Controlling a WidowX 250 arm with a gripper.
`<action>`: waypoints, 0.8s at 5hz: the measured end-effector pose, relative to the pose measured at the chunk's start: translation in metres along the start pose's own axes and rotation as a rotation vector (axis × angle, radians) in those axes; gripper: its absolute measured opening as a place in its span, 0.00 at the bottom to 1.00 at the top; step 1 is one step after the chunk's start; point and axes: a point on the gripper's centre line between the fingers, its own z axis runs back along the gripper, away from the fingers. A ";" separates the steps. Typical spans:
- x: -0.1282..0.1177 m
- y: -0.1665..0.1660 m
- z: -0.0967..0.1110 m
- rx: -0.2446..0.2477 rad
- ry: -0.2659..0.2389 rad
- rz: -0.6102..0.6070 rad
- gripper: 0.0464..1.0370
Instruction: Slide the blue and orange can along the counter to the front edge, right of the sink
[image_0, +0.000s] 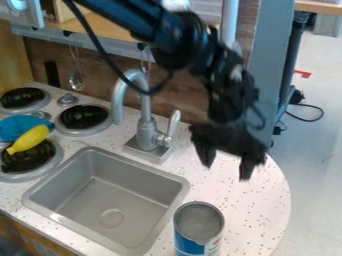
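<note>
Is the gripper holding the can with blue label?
No, the gripper hangs with its fingers apart and nothing between them, while the can stands on the counter beside the sink.

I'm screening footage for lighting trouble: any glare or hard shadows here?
In the camera view, the light looks soft, with no hard-edged shadow on the speckled counter; pale highlights mark the faucet, short of harsh glare; the gripper reads as a near-black shape.

black arm (175, 41) slanting down from top, jaws hanging apart
</note>
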 end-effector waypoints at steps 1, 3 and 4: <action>0.001 0.000 0.034 -0.033 -0.054 0.034 0.96; -0.056 -0.004 0.076 -0.096 0.036 0.050 0.96; -0.083 -0.004 0.095 -0.087 0.103 0.036 0.96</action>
